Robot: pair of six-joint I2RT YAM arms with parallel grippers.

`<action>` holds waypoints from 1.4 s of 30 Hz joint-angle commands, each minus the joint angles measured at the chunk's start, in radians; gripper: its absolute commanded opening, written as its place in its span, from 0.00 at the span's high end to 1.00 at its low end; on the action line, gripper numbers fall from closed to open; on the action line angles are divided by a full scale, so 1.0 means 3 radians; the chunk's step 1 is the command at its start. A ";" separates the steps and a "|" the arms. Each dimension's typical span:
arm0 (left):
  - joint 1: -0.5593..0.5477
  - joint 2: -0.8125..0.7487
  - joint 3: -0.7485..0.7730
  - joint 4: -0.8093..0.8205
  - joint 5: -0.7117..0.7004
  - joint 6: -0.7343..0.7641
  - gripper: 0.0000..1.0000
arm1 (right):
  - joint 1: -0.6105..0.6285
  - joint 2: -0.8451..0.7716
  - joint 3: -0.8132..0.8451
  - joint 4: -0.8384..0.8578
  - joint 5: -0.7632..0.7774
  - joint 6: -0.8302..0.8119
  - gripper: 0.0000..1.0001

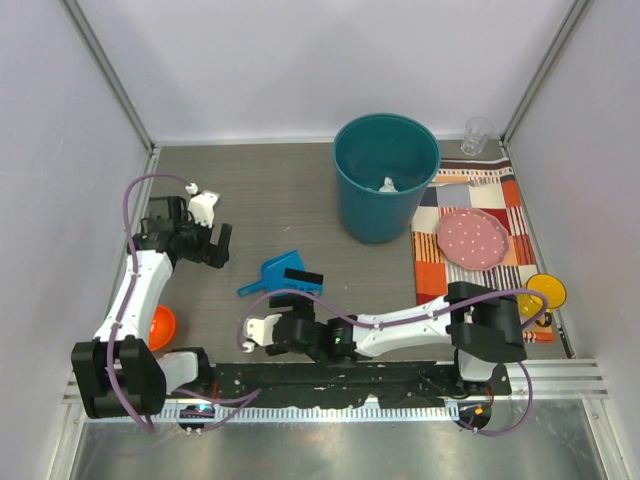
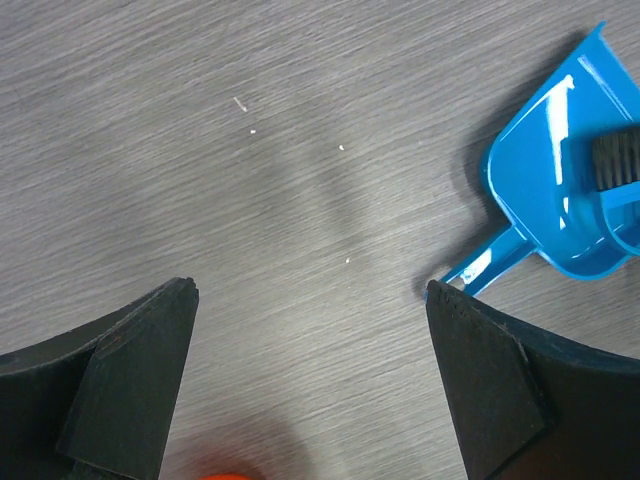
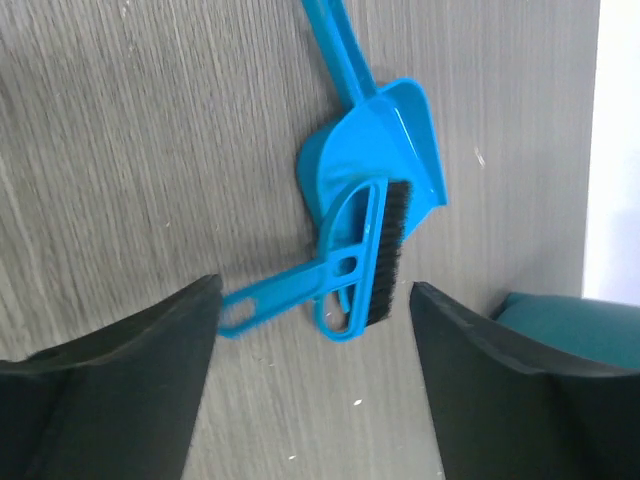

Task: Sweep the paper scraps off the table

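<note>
While the right end effector [image 3: 315, 285] gapes, its arm [image 1: 400, 330] stretches low leftward

One tabletop [image 1: 270, 190] carries everything. There are two end effectors: the left end effector [image 2: 310, 290] and the right end effector [image 3: 315, 285]. There is one teal bin [image 1: 360, 215], with one white paper wad [image 1: 388, 185] visible inside. Also one blue dustpan [image 3: 400, 120], one blue brush [image 3: 385, 250], one striped placemat [image 1: 440, 270], one pink plate [image 1: 473, 239], one yellow dish [image 1: 547, 291], one orange object [image 1: 161, 326] and one clear glass [image 1: 477, 135]. Four tiny white specks [image 2: 341, 148] dot the wood in the left wrist view.
</note>
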 commanded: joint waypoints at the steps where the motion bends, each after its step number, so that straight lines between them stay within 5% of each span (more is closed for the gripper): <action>1: 0.0017 -0.0036 -0.0072 0.0248 0.0134 -0.0053 0.00 | 0.0076 0.0135 0.0405 -0.0514 0.0254 0.0390 0.15; 7: 0.0012 -0.0138 -0.0194 0.0744 -0.0055 -0.0339 0.00 | 0.0081 -0.0273 0.0319 -0.0520 -0.0285 0.0671 0.14; 12: 0.0007 -0.0245 -0.0394 0.1035 0.0038 -0.0482 0.00 | 0.0005 -0.1202 -0.0207 -0.0151 -0.0661 0.1095 0.13; 20: 0.0007 -0.0389 -0.0812 0.1838 -0.0627 -0.1096 0.00 | -0.1665 -0.2277 -0.1086 -0.0238 -0.0637 0.2271 0.13; 24: 0.0007 -0.0394 -0.0987 0.2125 -0.0684 -0.1147 0.00 | -0.2049 -0.2661 -0.1307 -0.0329 -0.0227 0.2425 0.11; 30: 0.0012 -0.0384 -0.1202 0.2406 -0.0622 -0.1137 0.00 | -0.2898 -0.2549 -0.1419 -0.0438 -0.0186 0.2772 0.11; 42: 0.0007 -0.0302 -0.1294 0.2499 -0.0811 -0.1071 0.01 | -0.3815 -0.3091 -0.2145 0.0313 0.0387 0.2727 0.11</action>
